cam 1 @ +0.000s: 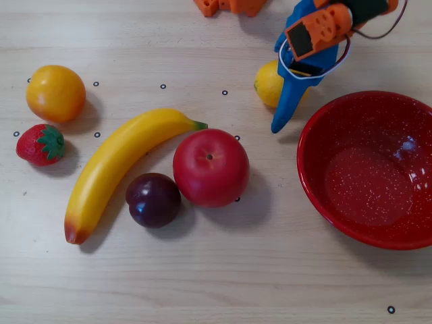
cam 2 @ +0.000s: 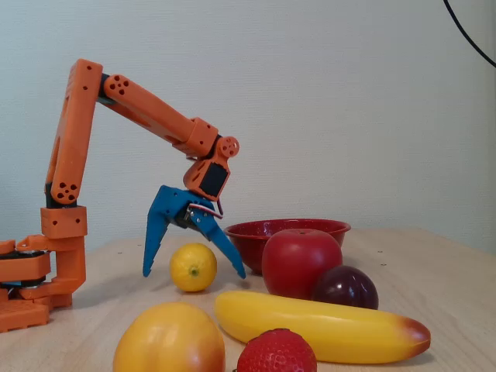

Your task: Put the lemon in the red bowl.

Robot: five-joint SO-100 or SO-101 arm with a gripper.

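Lemon [cam 2: 193, 266] on table just beside red bowl [cam 1: 317, 182], not in it. My gripper [cam 2: 194, 273] spread wide, fingers straddling lemon w/o contact, holding nothing. Bowl empty. Approach done I'd say; grasp, lift, transfer, release all left.

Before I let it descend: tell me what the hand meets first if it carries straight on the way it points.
The hand is open and points down, its fingers either side of the lemon. Going straight on, it would likely close over the lemon first, with the fingertips reaching the table beside it. Depth alignment looks right in the overhead view, though partly hidden.
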